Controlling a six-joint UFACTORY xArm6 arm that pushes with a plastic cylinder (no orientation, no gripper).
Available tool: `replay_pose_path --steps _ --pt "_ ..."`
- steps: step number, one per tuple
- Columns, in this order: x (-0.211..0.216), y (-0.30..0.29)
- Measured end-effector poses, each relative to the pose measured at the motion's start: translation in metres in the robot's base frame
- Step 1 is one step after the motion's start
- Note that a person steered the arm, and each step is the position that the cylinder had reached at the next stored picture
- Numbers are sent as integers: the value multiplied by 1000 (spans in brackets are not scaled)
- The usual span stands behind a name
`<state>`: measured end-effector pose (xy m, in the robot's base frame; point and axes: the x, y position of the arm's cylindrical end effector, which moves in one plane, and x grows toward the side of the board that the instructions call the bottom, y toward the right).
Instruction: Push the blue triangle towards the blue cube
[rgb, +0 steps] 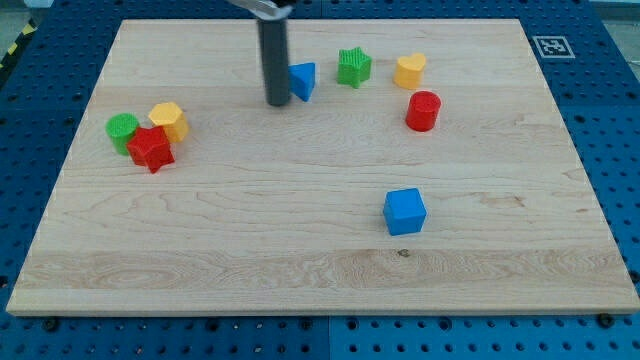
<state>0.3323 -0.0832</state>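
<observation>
The blue triangle (302, 80) lies near the view's top, left of centre. My tip (277, 102) stands just to its left, touching or nearly touching its left side. The blue cube (405, 211) sits lower down, right of centre, well apart from the triangle towards the view's bottom right.
A green star (353, 67), a yellow block (410, 70) and a red cylinder (423, 110) lie right of the triangle. At the view's left a green cylinder (122, 130), a yellow block (169, 121) and a red star (151, 148) cluster together. The wooden board (300, 260) ends at blue pegboard.
</observation>
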Motion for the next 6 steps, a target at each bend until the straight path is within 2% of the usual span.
replay_pose_path --steps 1,2,4,5,6 --pt "-75 -36" --pt "-70 2" --pt "46 96" --pt "63 90" --pt "15 56"
